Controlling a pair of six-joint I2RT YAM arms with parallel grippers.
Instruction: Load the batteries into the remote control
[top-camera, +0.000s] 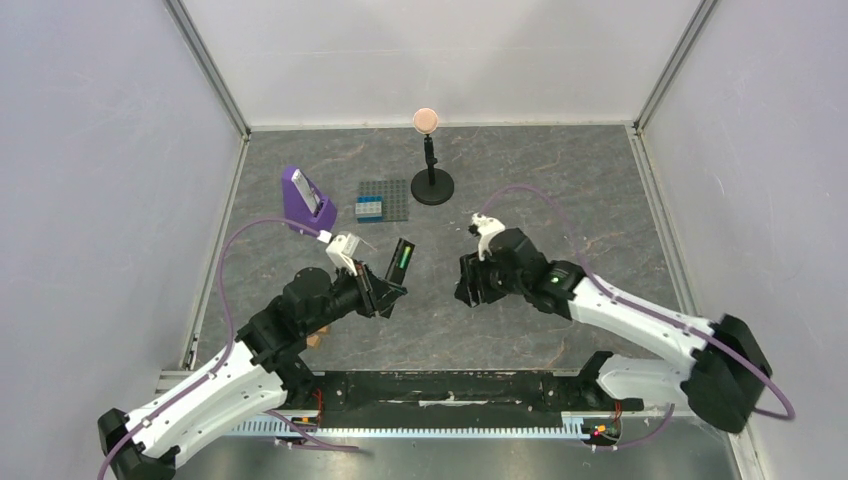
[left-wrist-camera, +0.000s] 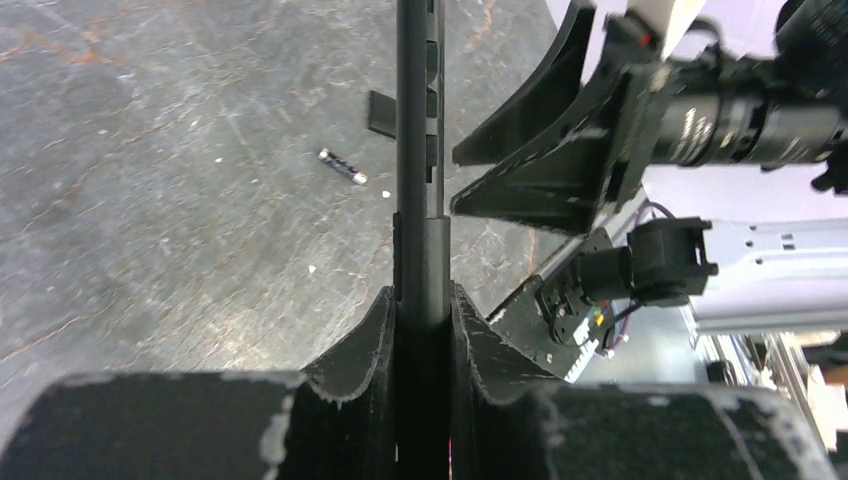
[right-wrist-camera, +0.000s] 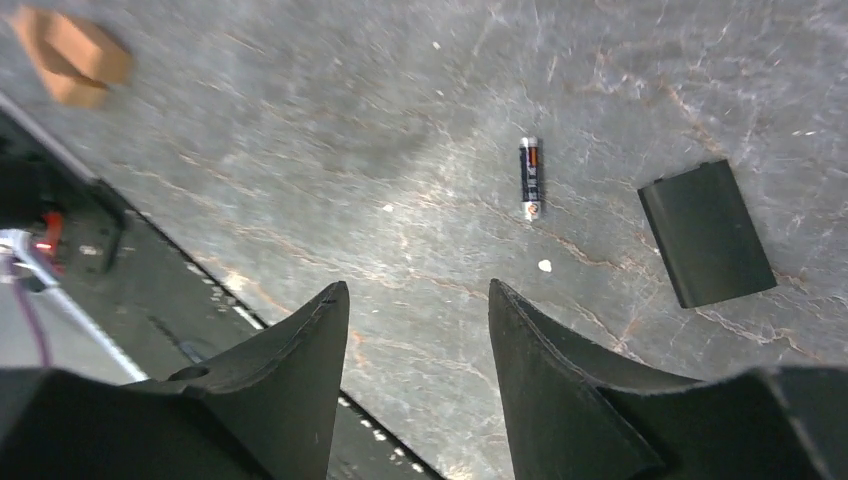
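My left gripper (top-camera: 385, 292) is shut on the lower end of the remote control (top-camera: 400, 263), holding it tilted above the table. A bright green battery (top-camera: 401, 260) sits in its open recess. In the left wrist view the remote (left-wrist-camera: 418, 150) shows edge-on, clamped at the left gripper (left-wrist-camera: 420, 295). The darker battery (right-wrist-camera: 531, 178) with a light tip lies loose on the table (left-wrist-camera: 343, 167). My right gripper (right-wrist-camera: 417, 290) stands open and empty, just right of the remote (top-camera: 468, 285). Its fingers (left-wrist-camera: 540, 150) show close beside the remote.
A flat black battery cover (right-wrist-camera: 706, 233) lies on the table near the loose battery. An orange-tan block (right-wrist-camera: 72, 55) lies by the left arm. At the back stand a purple holder (top-camera: 305, 200), a grey studded baseplate (top-camera: 385, 200) and a black stand with an orange ball (top-camera: 430, 165).
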